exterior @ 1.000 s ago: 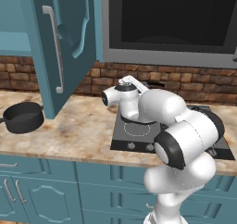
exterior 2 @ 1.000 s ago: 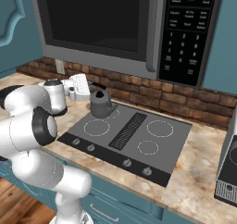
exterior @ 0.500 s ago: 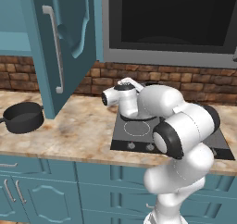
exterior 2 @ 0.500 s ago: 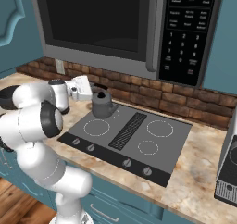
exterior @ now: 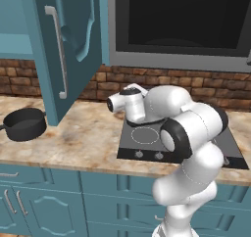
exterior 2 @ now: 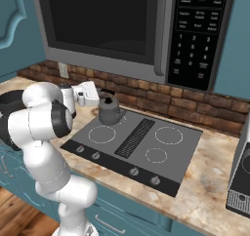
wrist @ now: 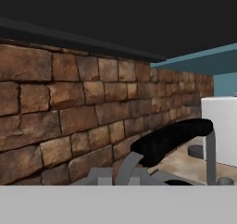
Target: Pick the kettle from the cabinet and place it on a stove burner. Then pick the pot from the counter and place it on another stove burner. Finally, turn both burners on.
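The grey spouted kettle is held over the rear-left stove burner of the dark cooktop. My gripper reaches in from the left and is shut on the kettle's black top handle, which crosses the hand view close up against the brick wall. The dark low pot sits on the marbled counter at far left, well away from the hand. Above it the teal cabinet door hangs open, its silver bar handle facing out. The front-left burner and both right burners are bare.
A black microwave hangs low over the cooktop, and a brick backsplash runs behind it. Small round knobs line the stove's front edge. A grey appliance stands at far right. My bent elbow sits off the stove's left side.
My elbow has swung leftward while the hand and the kettle have stayed nearly in place over the rear-left burner. The gripper has stayed shut.
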